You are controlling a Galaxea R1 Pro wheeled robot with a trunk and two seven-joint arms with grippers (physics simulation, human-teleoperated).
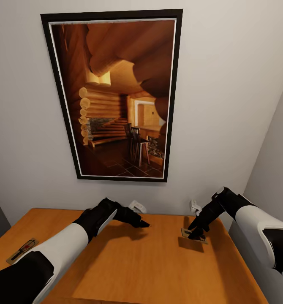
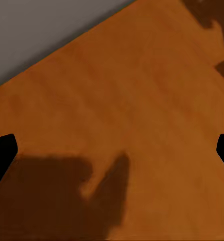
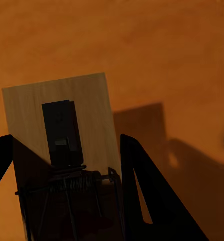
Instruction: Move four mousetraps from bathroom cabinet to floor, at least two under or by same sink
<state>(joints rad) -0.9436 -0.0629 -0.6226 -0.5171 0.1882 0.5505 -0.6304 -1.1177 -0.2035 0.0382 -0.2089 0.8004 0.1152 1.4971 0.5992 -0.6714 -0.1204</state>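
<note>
- My right gripper straddles a mousetrap on the cabinet, jaws still open around it; I'd close them, then lift straight.
- My left gripper hovers wide open, empty.

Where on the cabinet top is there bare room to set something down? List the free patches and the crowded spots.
Free: the middle of the cabinet top, between the left gripper and the mousetrap under the right gripper, running to the near edge. Crowded: the right back corner with that trap, and the left edge, where a second mousetrap lies beside the left arm.
</note>
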